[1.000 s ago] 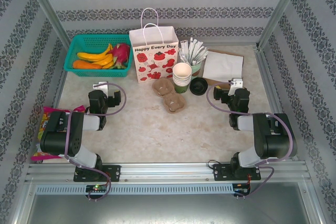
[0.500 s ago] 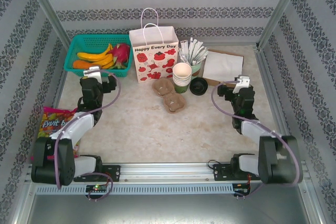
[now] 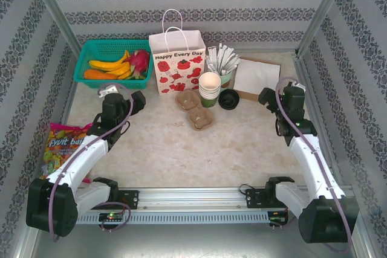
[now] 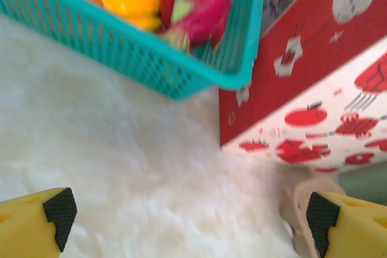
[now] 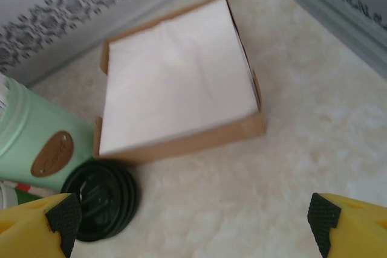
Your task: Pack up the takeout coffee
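L gripper, R gripper: splayed, empty. Stack of loose black lids sits right of white red-printed paper bag; R wrist cam adds brown oval label on mint cup.

At the back left, a teal basket holds yellow bananas and a pink dragon fruit. A white paper bag with red prints stands just beside it. 2 brown pulp carriers lie in front of the bag. To the right are stacked lidless cups, a cup of white sticks and a cardboard tray of napkins.
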You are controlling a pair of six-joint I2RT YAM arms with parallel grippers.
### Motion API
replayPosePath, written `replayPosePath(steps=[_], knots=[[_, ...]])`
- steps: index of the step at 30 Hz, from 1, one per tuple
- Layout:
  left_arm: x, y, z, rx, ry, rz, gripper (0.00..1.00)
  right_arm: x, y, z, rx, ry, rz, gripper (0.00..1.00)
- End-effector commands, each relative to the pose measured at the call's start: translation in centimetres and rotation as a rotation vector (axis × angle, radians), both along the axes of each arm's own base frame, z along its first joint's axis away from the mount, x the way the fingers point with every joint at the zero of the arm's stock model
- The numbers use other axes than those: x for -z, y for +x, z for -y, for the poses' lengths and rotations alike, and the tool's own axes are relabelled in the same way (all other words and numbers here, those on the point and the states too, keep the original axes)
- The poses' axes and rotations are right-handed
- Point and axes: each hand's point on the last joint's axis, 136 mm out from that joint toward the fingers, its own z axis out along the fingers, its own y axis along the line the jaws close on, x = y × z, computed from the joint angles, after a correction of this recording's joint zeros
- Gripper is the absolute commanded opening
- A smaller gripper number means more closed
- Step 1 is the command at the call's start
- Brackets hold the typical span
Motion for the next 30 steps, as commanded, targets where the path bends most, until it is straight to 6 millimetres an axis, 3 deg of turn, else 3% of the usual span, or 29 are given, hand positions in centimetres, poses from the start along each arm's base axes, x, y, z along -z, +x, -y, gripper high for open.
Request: replayPosePath(steps=[1, 4, 9, 14, 17, 20, 24, 30], knots=[[2.4, -2.5, 2.7, 0.056, -0.156, -0.21, 1.0, 1.8, -3.3, -2.1, -0.051, 0.114, -0.228, 0.98], [2.8, -3.5, 4.5, 0.105, -0.189, -0.282, 1.0, -0.3, -2.3, -6.7, -0.225, 0.233, -0.202, 0.98], [4.1, -4.7, 7.4, 0.161, -0.258, -0.359, 1.0, -2.3, -0.5, -9.4, -0.215, 0.285, -0.191, 0.98], [4.4, -3.9, 9.9, 0.269, -0.315, -0.382, 1.0, -2.7, 1.6, -13.7, -0.298, 0.26, -0.224, 0.97], [4.5, -2.1, 10.8, 0.248, -0.35, -0.338, 1.0, -2.8, 3.3, -16.0, -0.346, 0.216, -0.224, 0.93], [5.0, -0.5, 11.8, 0.227, -0.361, -0.353, 1.0, -2.5, 5.0, -17.3, -0.369, 0.183, -0.251, 0.85], [5.6, 0.3, 13.0, 0.218, -0.353, -0.36, 0.99, -2.1, 6.8, -17.8, -0.344, 0.094, -0.261, 0.77], [6.4, 0.5, 14.4, 0.249, -0.354, -0.365, 1.0, -0.8, 8.3, -19.1, -0.382, 0.028, -0.34, 0.49]])
